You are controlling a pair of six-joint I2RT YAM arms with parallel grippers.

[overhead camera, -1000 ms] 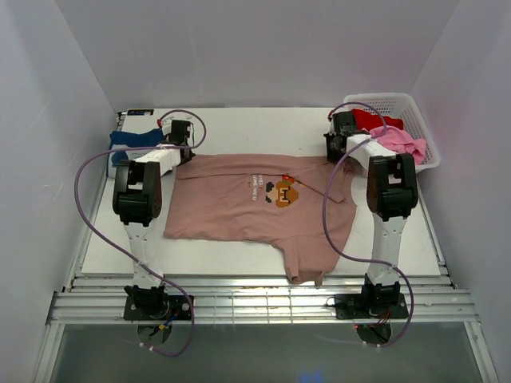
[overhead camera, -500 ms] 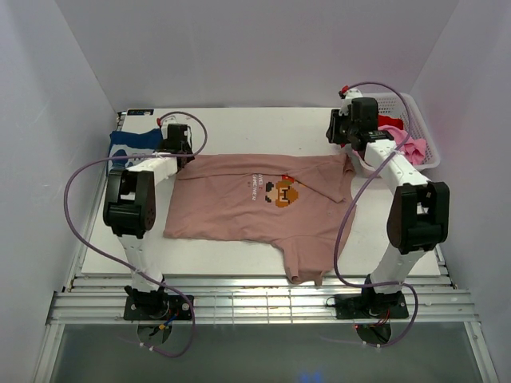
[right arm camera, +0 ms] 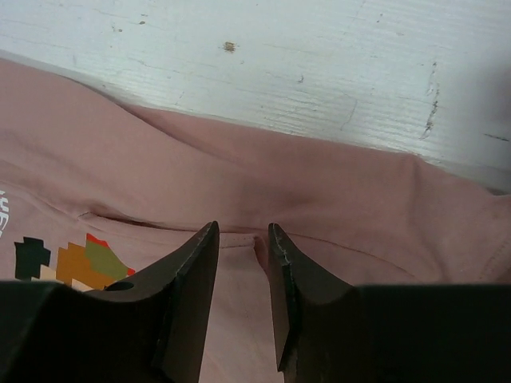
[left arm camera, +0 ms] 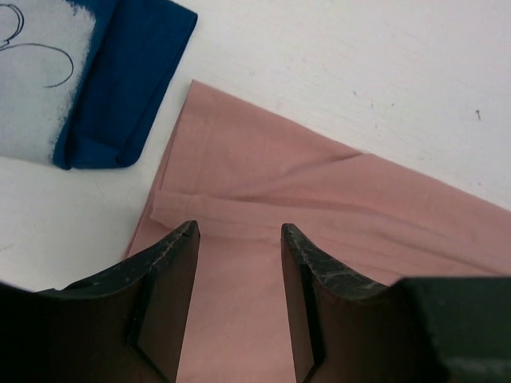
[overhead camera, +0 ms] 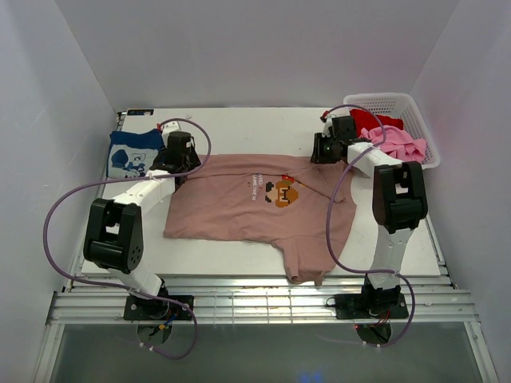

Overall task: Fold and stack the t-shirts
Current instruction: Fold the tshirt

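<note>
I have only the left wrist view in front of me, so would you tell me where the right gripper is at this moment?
Observer: The right gripper hovers open over the far right edge of the pink-tan t-shirt, close to its pixel print.
Operator: Thank you. What is left to fold after this one?
Observer: A red t-shirt and a bright pink t-shirt lie bunched in a white basket at the far right corner.
Operator: And the blue cloth beside my fingers?
Observer: That is a navy t-shirt, already folded, lying alone at the far left of the table.
</note>
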